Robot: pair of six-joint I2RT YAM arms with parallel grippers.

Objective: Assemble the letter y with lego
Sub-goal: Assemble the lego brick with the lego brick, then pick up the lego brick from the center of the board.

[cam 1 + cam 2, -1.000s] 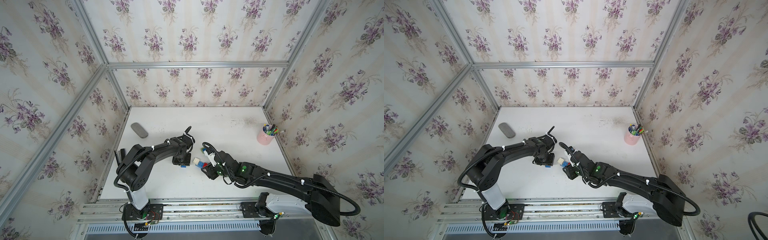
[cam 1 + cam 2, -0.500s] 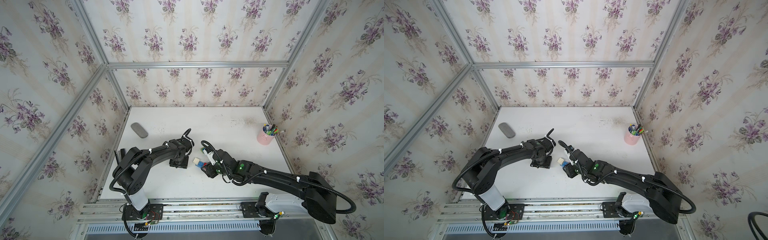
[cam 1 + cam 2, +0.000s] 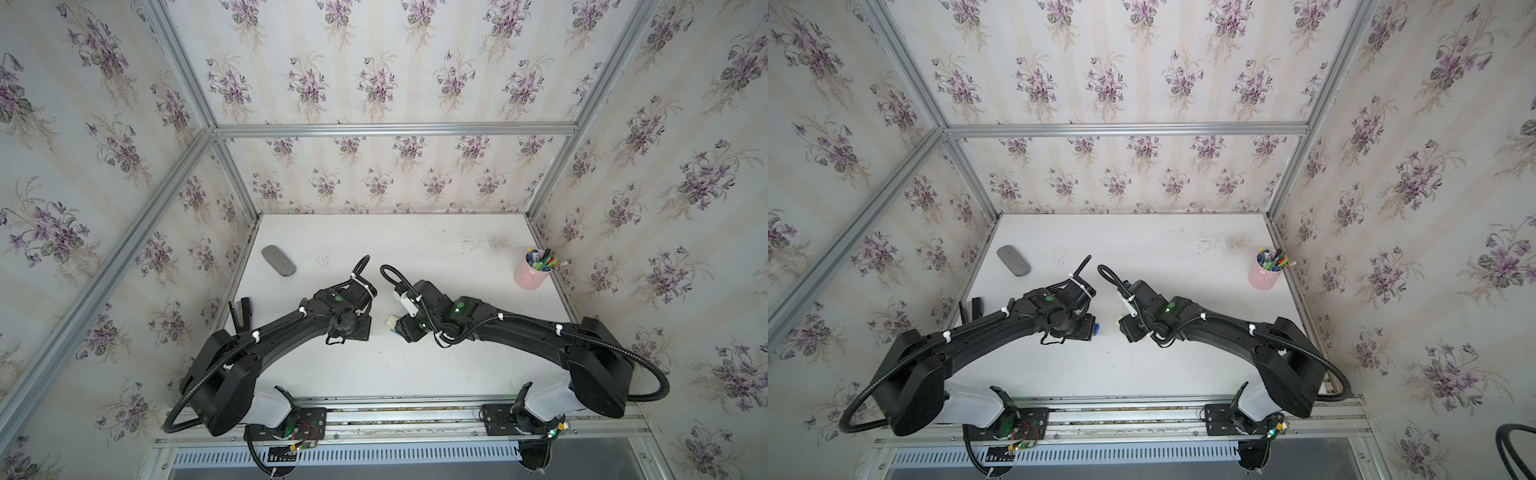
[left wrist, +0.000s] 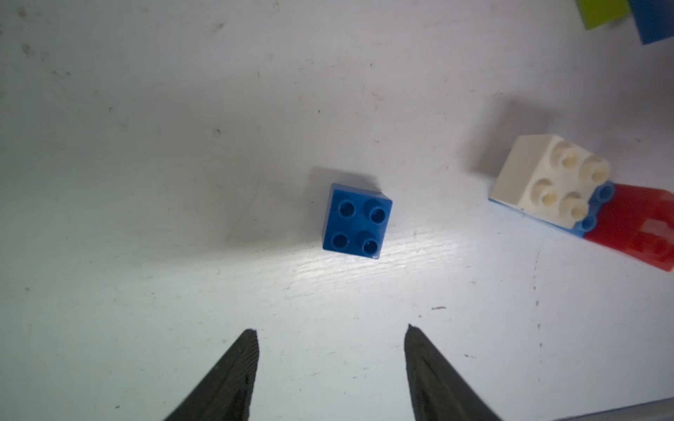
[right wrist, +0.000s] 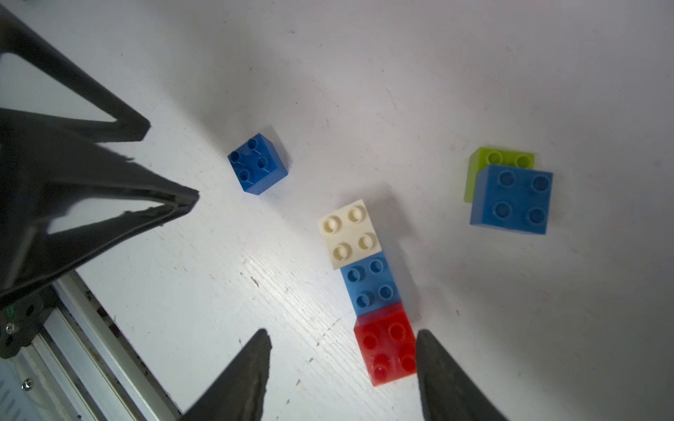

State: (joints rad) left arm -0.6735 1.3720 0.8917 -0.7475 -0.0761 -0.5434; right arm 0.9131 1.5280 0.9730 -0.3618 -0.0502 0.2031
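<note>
My left gripper (image 4: 330,333) hung with its jaws spread and empty, and a loose dark blue brick (image 4: 357,220) lay just ahead of it. My right gripper (image 5: 341,335) was spread too and pinched nothing. The red brick (image 5: 386,342) lay between its tips, close against one. That brick and the white brick (image 5: 350,233) sat on the light blue brick (image 5: 370,282), so I judged the arms done. Apart from them, a stacked blue brick (image 5: 510,198) sat on the green brick (image 5: 499,158). The stem was not yet joined. The white table (image 3: 415,374) was scuffed, and a pink cup (image 3: 530,278) stood near the flowered wallpaper (image 3: 374,83).
</note>
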